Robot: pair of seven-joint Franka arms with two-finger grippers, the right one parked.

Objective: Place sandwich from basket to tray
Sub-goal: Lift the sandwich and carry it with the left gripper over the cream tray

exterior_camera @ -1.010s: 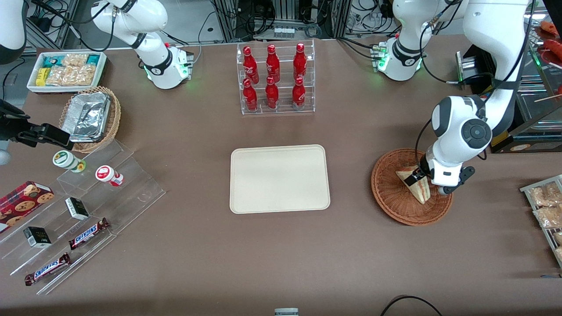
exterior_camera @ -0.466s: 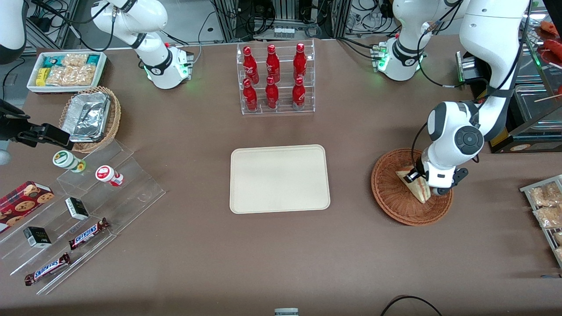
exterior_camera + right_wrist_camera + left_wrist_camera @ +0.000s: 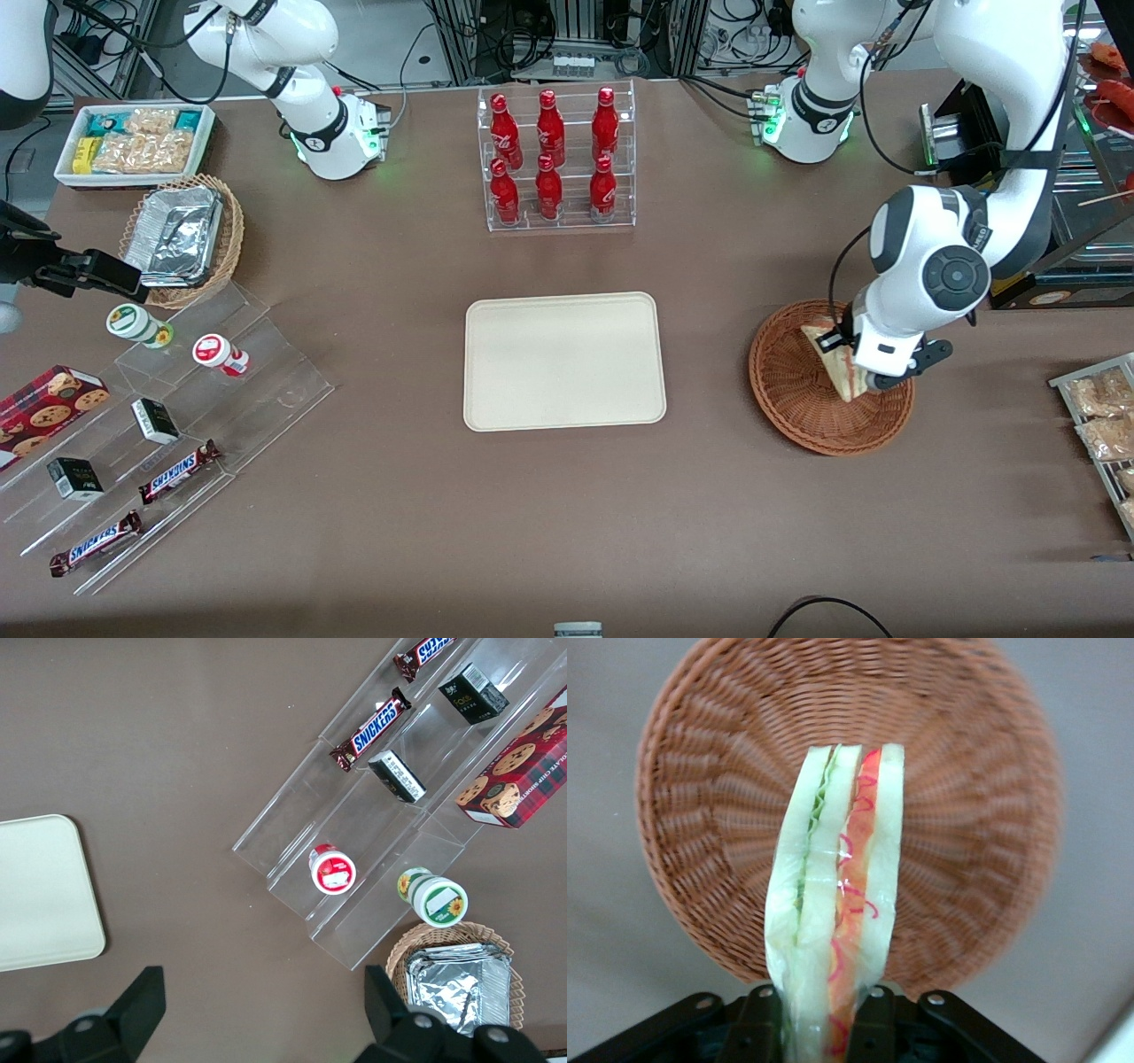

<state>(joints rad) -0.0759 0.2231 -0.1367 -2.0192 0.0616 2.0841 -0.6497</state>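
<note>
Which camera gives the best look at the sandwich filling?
The left wrist view: the sandwich fills it edge-on, green and red layers clear, clamped in the gripper above the basket. The front view shows only a small wedge partly hidden by the arm. The right wrist view misses it.

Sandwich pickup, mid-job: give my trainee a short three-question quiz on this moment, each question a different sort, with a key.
1. True or false: the gripper is shut on the sandwich.
2. Multiple choice: the sandwich is now A) flat on the tray, B) held above the basket, C) on the table beside the bottle rack.
3. Short answer: how many red bottles stand in that rack?

Key
1. True: in the wrist view its fingers clamp the wedge from both sides.
2. B: the basket shows below the lifted sandwich; the tray holds nothing.
3. Six.
</note>
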